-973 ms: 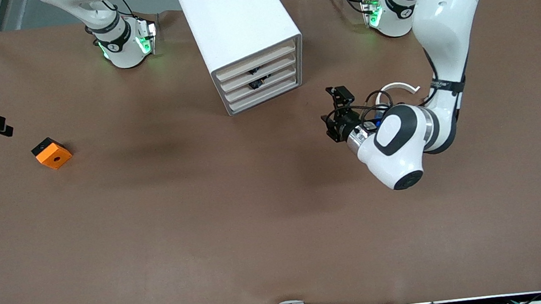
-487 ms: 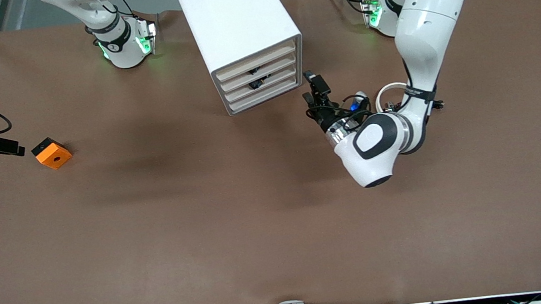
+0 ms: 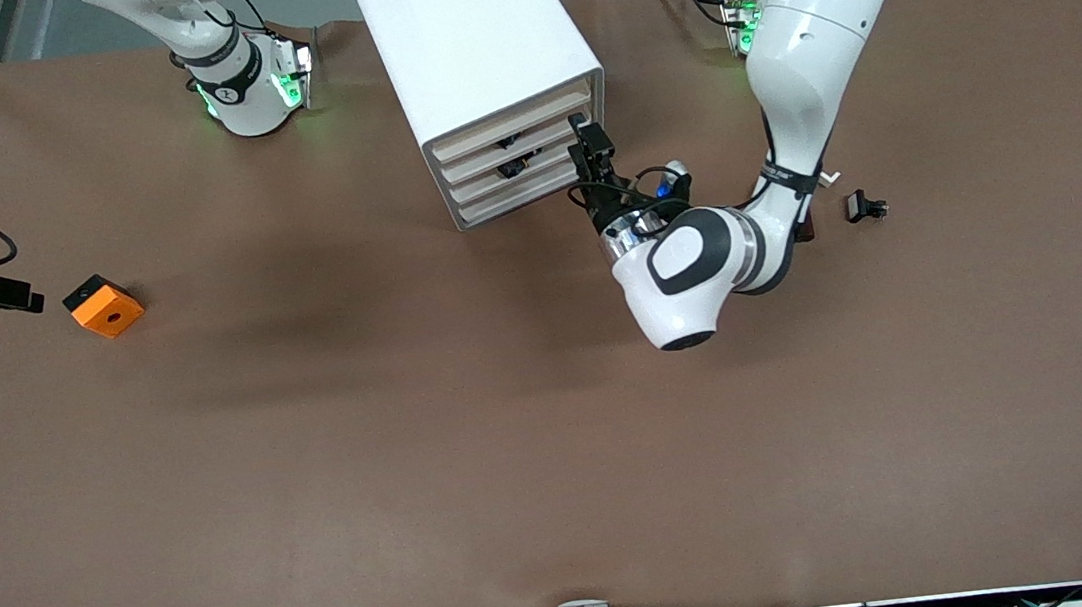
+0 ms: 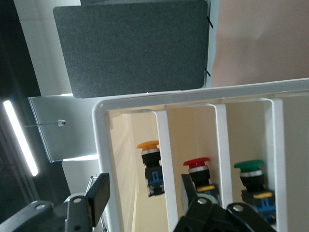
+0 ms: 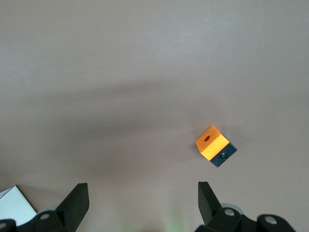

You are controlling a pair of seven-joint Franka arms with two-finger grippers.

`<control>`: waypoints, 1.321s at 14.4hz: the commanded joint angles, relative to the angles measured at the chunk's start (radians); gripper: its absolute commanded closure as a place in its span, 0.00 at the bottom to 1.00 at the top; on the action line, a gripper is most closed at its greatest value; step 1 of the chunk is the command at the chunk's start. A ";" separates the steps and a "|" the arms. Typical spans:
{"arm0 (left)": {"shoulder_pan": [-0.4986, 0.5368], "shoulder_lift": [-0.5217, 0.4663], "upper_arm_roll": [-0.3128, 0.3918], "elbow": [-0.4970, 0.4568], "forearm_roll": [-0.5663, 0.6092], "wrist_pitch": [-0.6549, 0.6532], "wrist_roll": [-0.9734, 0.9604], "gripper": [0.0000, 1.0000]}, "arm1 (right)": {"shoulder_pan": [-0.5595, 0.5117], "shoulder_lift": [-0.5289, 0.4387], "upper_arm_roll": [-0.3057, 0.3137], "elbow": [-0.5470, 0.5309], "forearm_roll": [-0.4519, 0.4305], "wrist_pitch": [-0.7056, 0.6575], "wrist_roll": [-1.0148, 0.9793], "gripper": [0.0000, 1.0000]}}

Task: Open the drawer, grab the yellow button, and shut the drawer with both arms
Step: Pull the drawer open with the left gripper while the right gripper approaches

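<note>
The white cabinet (image 3: 475, 59) stands at the table's back middle with its four drawers (image 3: 518, 159) open at the front. My left gripper (image 3: 592, 142) is open right at the drawer fronts, at the corner toward the left arm's end. In the left wrist view its fingers (image 4: 99, 198) straddle the outer compartment of the cabinet (image 4: 99, 145). The button (image 4: 149, 164), with an orange-yellow cap on a black body, sits in that drawer (image 4: 126, 145). My right gripper (image 3: 7, 294) is open and empty over the table beside the orange block (image 3: 104, 306), which also shows in the right wrist view (image 5: 215, 145).
A red-capped button (image 4: 197, 169) and a green-capped button (image 4: 251, 174) sit in the neighbouring compartments. A small black part (image 3: 865, 206) lies on the brown table (image 3: 414, 437) toward the left arm's end, close to the left arm's elbow.
My left arm has swung its gripper from over the table toward the left arm's end up to the cabinet's drawer fronts. My right gripper shifted slightly closer to the orange block.
</note>
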 commanded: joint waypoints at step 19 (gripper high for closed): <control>-0.060 -0.001 0.004 -0.111 0.061 -0.016 -0.002 0.90 | 0.044 0.003 0.016 0.002 0.032 -0.003 0.267 0.00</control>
